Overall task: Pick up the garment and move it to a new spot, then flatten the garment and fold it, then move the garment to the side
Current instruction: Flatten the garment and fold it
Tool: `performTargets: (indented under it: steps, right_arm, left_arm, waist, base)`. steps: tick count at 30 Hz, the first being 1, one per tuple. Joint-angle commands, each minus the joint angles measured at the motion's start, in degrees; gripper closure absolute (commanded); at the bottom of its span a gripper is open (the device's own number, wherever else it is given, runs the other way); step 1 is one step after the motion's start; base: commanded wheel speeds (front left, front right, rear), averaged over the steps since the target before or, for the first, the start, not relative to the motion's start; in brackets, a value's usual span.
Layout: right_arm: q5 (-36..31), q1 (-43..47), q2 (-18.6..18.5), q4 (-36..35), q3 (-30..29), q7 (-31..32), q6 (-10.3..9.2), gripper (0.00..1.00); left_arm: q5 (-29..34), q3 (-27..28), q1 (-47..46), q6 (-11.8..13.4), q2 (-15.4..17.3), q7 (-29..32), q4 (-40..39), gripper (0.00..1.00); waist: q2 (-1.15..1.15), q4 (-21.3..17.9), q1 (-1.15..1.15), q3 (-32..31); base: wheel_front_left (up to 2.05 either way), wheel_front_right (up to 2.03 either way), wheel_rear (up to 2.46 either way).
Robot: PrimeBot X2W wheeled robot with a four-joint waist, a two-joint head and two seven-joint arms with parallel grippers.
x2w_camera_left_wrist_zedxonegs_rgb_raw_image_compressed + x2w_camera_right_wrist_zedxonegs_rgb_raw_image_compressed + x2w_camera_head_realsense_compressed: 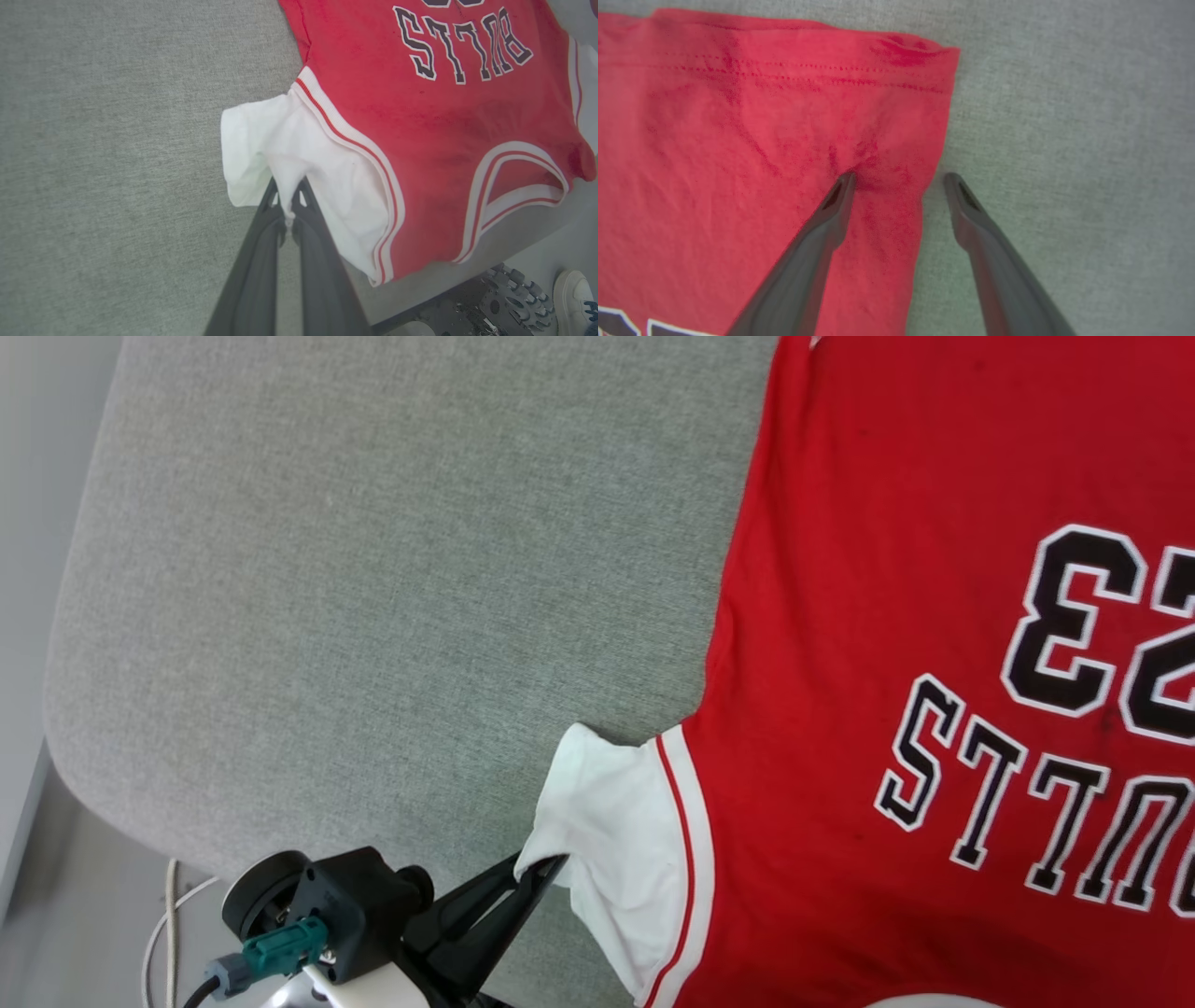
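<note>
Red shirt: laid print-up on the grey pad, its neck at the near edge and its hem toward the far edge. The body is spread mostly flat, so flattening is judged well along and folding not yet begun.
White sleeve: bunched and stretched out from the shoulder toward the pad's near left corner, because its cuff is being held.
Left gripper: clenched on the sleeve cuff (a small fold of white cloth is seen pinched between the fingers). It is held low over the pad, probably so the sleeve can be drawn smooth or turned inward.
Right gripper: spread wide, with nothing grasped. One finger is pressed into the red cloth below the hem corner and the other rests on bare pad just past the side edge. The edge is straddled, it is judged, so that it can be pinched.
Next move: a closing of the right fingers on that edge is called for.
Risk: only the top layer may be caught.
</note>
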Motion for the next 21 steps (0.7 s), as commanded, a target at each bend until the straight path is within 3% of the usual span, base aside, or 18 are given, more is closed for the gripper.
performTargets:
  steps: [1,9,11,21]
  right_arm:
    - [-1.1,-1.0,-0.8,0.6,0.6,0.3,-0.02,0.0]
    - [-1.8,3.2,0.2,2.5,1.7,1.4,-0.02,0.0]
    - [-1.2,4.6,0.0,2.6,1.8,2.0,-0.02,1.0]
    - [-0.2,8.3,-0.8,2.0,1.3,1.1,-0.02,1.0]
  left_arm:
    - [0.0,-0.2,-1.2,-0.4,-0.5,-0.5,0.1,1.0]
    - [-0.4,-0.6,-2.4,-1.3,-1.4,-1.7,1.7,1.0]
    - [-0.3,-0.6,-2.5,-1.6,-1.5,-2.0,2.2,1.0]
    - [-0.8,-0.7,-2.3,-1.4,-2.2,-3.0,4.4,1.0]
  waist:
    - [0.0,2.0,-0.01,2.2]
    - [0.0,3.2,-0.01,3.3]
    - [0.0,3.3,-0.01,3.3]
    - [0.0,1.2,-0.01,-0.8]
  base:
    - [0.0,0.0,0.0]
    - [0.0,0.0,0.0]
    - [0.0,0.0,0.0]
    - [0.0,0.0,0.0]
